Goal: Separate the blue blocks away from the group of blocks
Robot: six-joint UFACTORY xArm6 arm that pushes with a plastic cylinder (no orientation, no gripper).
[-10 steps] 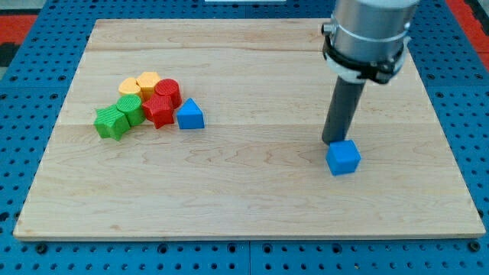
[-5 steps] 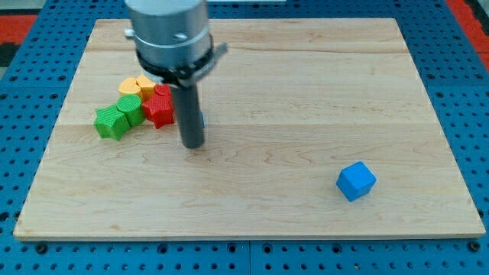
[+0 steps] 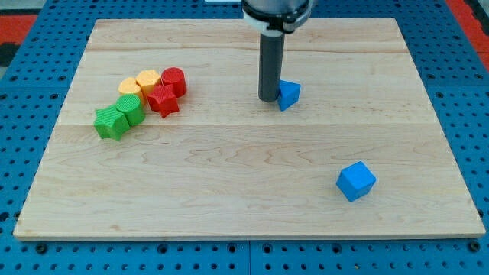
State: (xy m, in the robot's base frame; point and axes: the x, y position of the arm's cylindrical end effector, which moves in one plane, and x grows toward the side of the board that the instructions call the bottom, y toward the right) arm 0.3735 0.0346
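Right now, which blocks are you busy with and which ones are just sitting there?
Busy with:
- blue triangle block, just right of my tip
- blue cube, lower right

Just sitting, grouped at the view's left:
- two red blocks
- two yellow blocks
- two green blocks

Our rod (image 3: 269,61) hides the left part of the blue triangular block (image 3: 289,94); the view's top crops our arm.

- I see a pale wooden board (image 3: 229,191) with lengthwise grain filling most of the view.
- Beneath it lies a blue pegboard surface (image 3: 23,114), dotted with regular holes.
- Red patches (image 3: 19,27) show at both top corners.
- Light is even and bright, with only soft shadows.
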